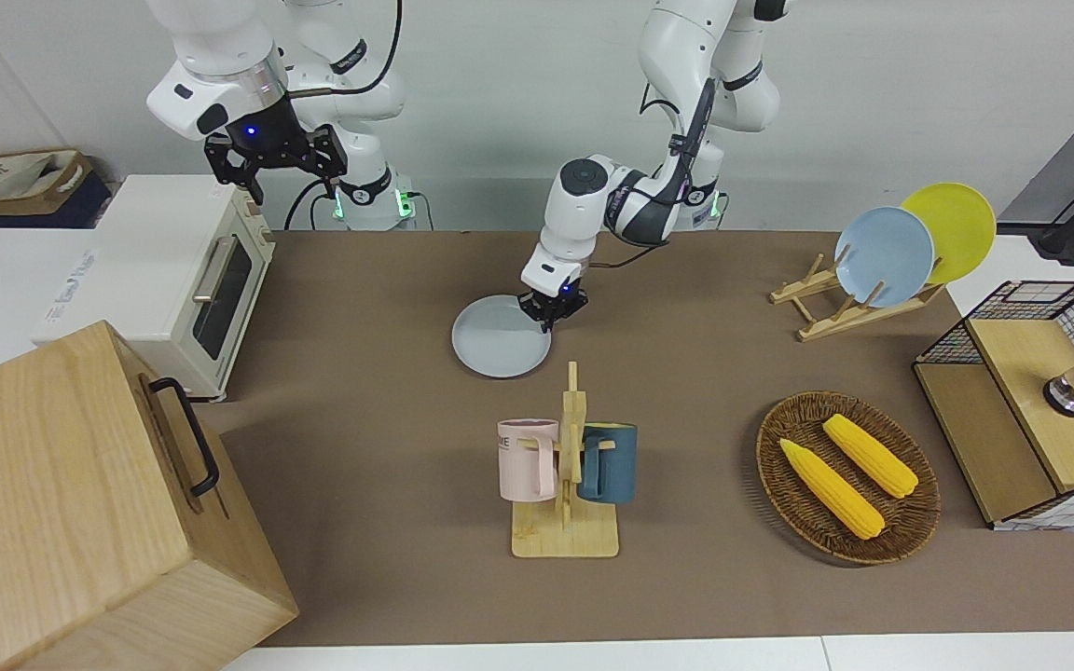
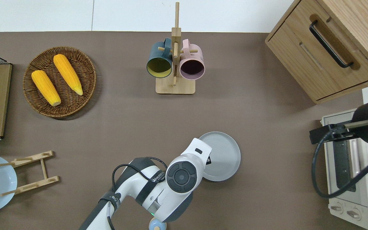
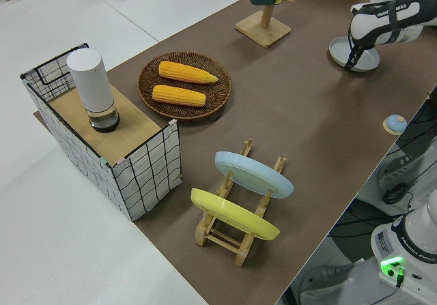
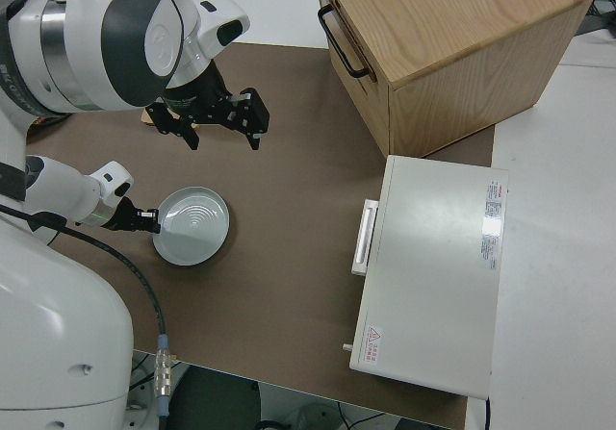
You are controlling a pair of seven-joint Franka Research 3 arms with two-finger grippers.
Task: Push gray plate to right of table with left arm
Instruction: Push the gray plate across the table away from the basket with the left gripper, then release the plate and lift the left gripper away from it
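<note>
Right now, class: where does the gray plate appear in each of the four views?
Front: gray plate, centre.
Overhead: lower centre.
Left side: top corner.
Right side: left of centre.
Shared landmark: the left gripper at its rim.

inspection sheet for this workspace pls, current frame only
Surface: table, brown top, white borders.
Job's things: gray plate flat on the table, nearer the robots than the mug rack.
Clutter: corn basket, plate rack with blue and yellow plates, toaster oven, wooden drawer box, wire crate.
Grippers: left end effector down at the plate's rim on the left arm's side; right end effector open, parked.
Cables: black cable on the right arm.
Surroundings: white wall, open box beyond the toaster oven.
</note>
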